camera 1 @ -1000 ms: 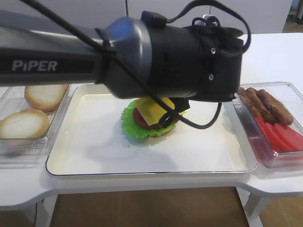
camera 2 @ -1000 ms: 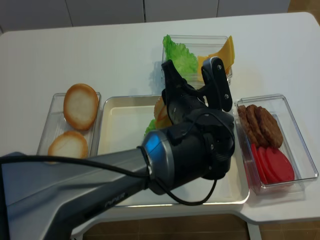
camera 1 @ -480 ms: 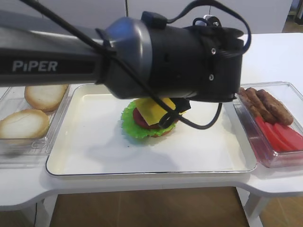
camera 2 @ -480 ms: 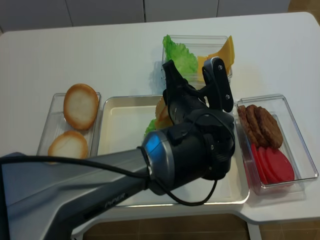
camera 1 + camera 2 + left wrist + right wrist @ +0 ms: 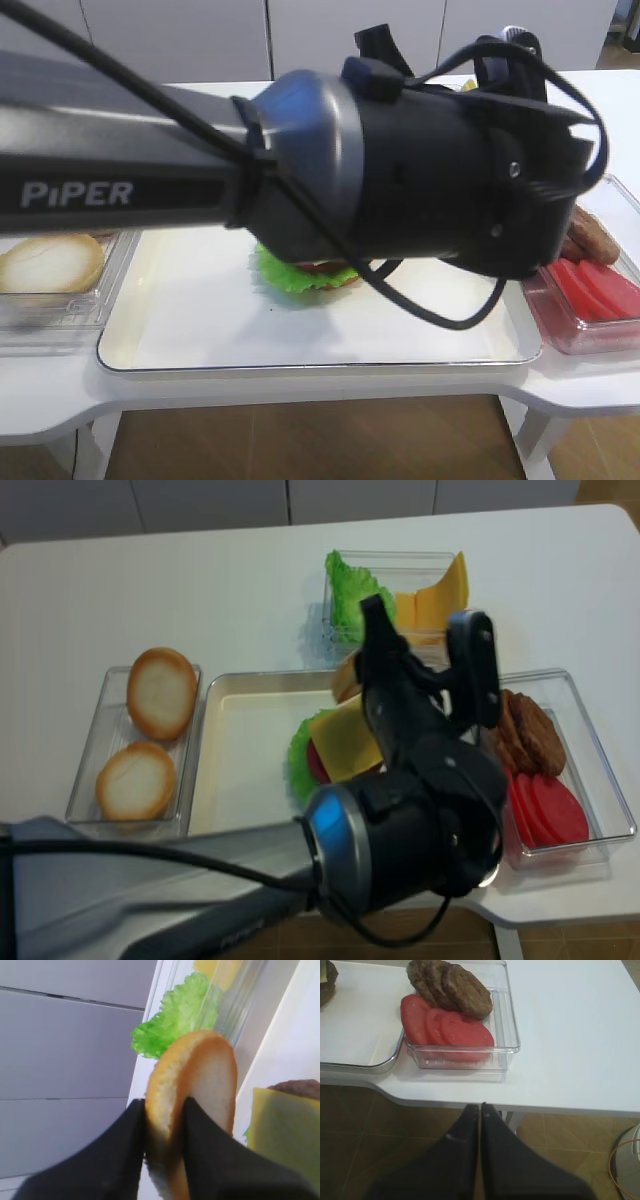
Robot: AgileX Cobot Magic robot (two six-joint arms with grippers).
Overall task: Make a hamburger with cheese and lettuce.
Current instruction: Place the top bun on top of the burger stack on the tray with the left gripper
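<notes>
While left jaws pinch bun half (image 5: 192, 1110) edge-on — cheese (image 5: 282, 1132) just beside; right jaws closed, empty.

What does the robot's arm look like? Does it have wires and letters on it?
The left arm is a thick grey tube with white letters spelling PIPER. Its wrist is a fat, glossy black cylinder behind a shiny silver-blue collar. Black cables loop around it. The left gripper has two slim black fingers. The right gripper is also black, narrowing toward the tips.
</notes>
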